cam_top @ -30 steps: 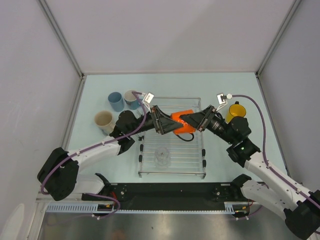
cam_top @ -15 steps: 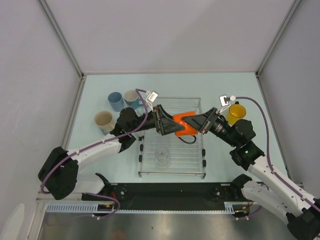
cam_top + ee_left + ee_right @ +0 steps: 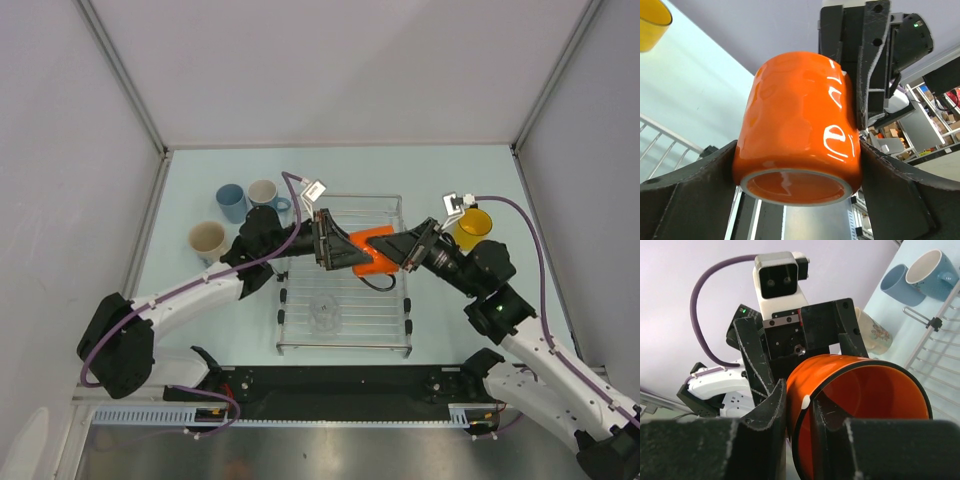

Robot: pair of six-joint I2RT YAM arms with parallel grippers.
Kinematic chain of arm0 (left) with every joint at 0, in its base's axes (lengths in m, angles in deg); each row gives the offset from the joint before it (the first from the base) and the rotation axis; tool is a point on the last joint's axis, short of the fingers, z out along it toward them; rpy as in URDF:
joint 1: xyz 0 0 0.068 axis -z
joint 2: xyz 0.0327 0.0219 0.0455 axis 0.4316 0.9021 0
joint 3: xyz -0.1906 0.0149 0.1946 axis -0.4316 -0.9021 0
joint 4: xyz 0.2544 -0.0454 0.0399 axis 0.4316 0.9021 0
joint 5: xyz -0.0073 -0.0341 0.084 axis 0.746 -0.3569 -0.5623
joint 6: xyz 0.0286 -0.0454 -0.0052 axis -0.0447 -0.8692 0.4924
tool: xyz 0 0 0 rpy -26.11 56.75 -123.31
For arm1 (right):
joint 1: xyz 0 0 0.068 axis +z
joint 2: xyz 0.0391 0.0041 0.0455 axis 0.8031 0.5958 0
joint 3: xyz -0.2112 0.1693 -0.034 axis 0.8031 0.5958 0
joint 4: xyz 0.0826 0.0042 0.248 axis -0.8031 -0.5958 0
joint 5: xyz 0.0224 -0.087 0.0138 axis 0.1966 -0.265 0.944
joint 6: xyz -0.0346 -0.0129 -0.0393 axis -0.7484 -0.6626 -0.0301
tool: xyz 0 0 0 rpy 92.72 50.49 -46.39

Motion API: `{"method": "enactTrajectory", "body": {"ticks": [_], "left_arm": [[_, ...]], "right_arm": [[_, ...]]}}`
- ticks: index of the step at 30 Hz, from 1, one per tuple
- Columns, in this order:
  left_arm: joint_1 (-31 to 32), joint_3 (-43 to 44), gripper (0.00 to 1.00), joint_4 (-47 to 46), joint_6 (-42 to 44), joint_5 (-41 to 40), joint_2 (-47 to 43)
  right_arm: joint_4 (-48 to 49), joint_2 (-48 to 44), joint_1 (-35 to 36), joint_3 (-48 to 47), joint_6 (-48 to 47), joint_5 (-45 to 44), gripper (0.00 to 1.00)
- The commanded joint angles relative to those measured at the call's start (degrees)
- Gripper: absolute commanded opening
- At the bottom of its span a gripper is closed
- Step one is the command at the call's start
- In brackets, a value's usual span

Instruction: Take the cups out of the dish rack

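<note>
Mid-handoff near the rack's [image 3: 343, 349] 1 o'clock, I'd guess: your left gripper [image 3: 797, 167], spread wide, hugged the orange mug [image 3: 368, 250] while the right gripper [image 3: 799, 410] pinched its rim.

The table [image 3: 350, 170] is a flat, pale blue-green surface, and the dish rack [image 3: 343, 351] stands directly on it, at mid-width and toward the near edge. Off the rack's far left corner, the left light blue cup [image 3: 231, 202] and the right light blue cup [image 3: 264, 193] stand side by side, openings up. The beige cup [image 3: 208, 241] stands upright nearer than these two, and the yellow cup [image 3: 474, 222] stands on the table just right of the rack.
</note>
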Motion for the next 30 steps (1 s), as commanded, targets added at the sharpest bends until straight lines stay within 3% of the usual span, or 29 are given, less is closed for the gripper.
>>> {"method": "enactTrajectory", "body": {"ticks": [1,10,16,23,26,30], "left_arm": [[-2.8,2.8,0.96,6.6,2.8,-8.2,-0.2],[-5.5,3.6,1.00,8.8,2.3,-7.7,-0.5],[-7.9,2.0,1.00,13.4,2.5,-13.7,-3.0],[-8.5,-0.5,1.00,18.4,2.2,-17.5,-5.2],[-8.5,-0.8,1.00,22.5,2.7,-20.3,-7.1],[-8.6,-1.3,1.00,26.8,4.5,-23.6,-9.8]], "right_arm": [[-5.2,-1.8,0.1,-4.5,-8.1,-3.5,0.00],[-9.7,-3.0,0.0,-7.3,-10.8,-6.4,0.00],[-25.8,-2.7,-0.2,-14.5,-19.7,-22.3,0.00],[-46.7,9.1,-0.6,-23.6,-24.1,-53.8,0.00],[-51.0,15.3,-4.3,-26.2,-23.0,-58.0,0.00],[-50.5,16.9,-12.8,-23.9,-20.2,-55.2,0.00]]}}
